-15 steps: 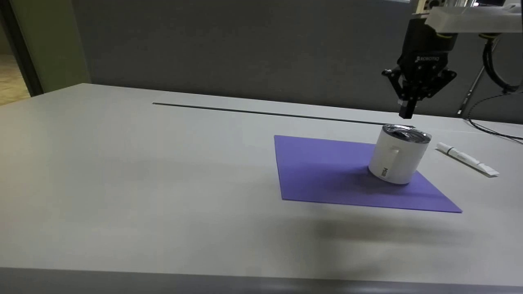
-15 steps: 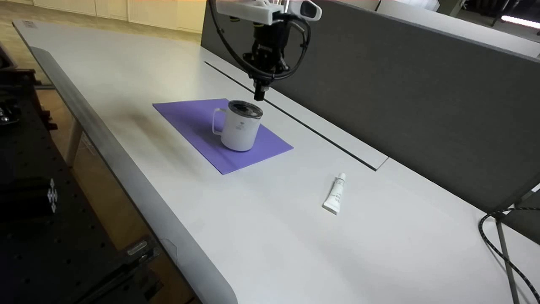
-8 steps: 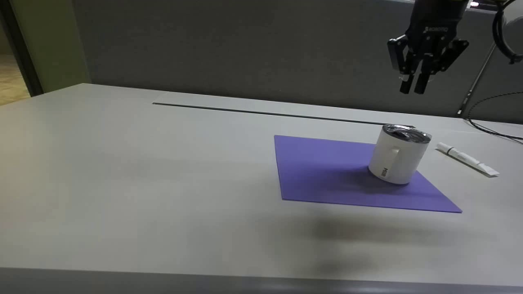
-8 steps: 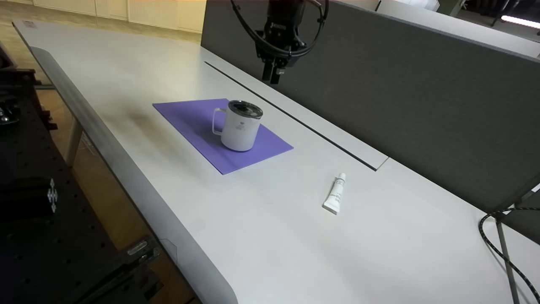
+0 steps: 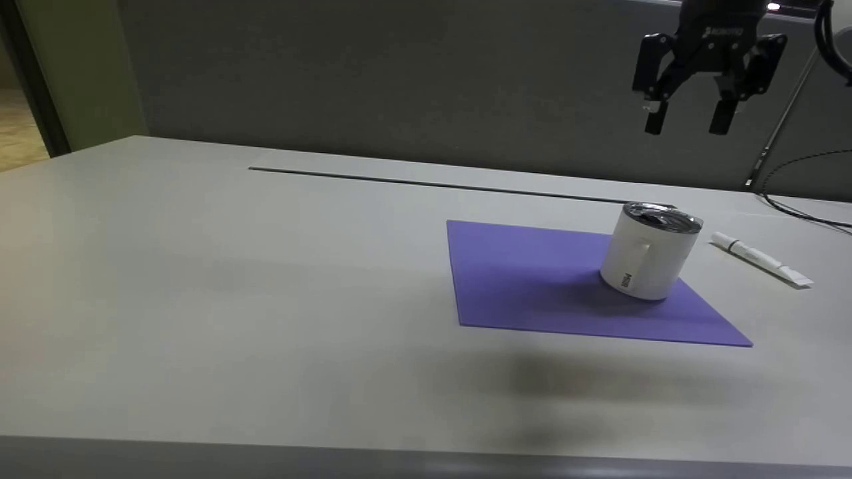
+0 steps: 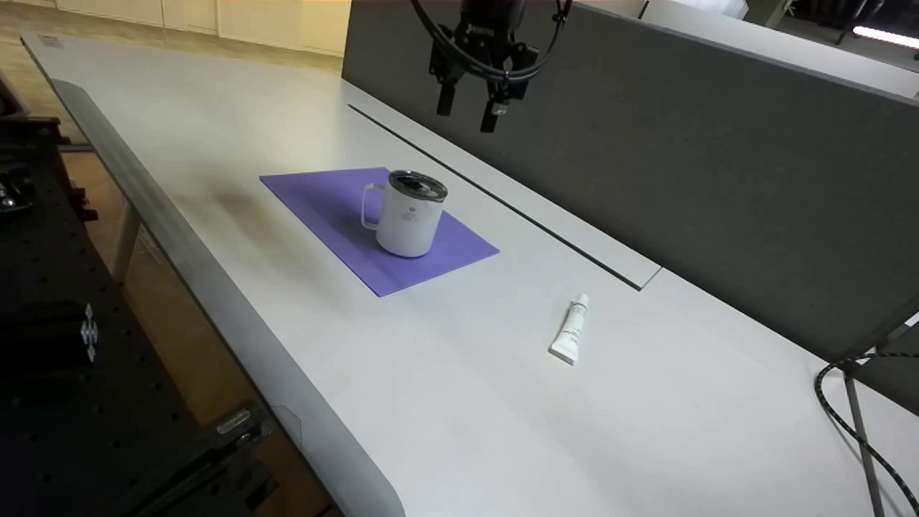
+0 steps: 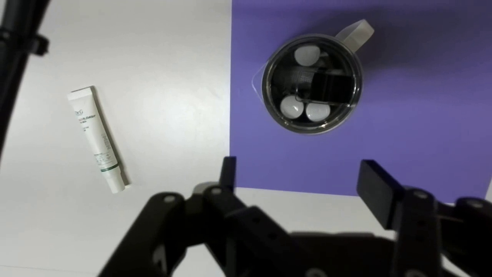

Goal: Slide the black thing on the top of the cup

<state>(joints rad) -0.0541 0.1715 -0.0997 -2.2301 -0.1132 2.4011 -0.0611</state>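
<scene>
The white cup (image 5: 639, 269) stands upright on a purple mat (image 5: 526, 286), its clear-and-dark lid (image 6: 418, 185) on top. Seen from above in the wrist view, the black thing (image 7: 332, 87) is a small dark rectangle on the right part of the lid, towards the handle side. In the exterior views it is too small to make out clearly. My gripper (image 5: 688, 125) is well above the cup and slightly behind it, touching nothing. Its fingers (image 7: 380, 192) are spread wide apart, with nothing between them.
A white tube (image 6: 571, 329) lies on the table beside the mat. Behind the table rises a dark grey partition (image 5: 373, 80). A thin cable (image 6: 840, 413) runs near the table's far corner.
The gripper has risen away from the cup's lid and moved slightly back. Its fingers have gone from together to wide apart. Cup, mat and tube have stayed where they were.
</scene>
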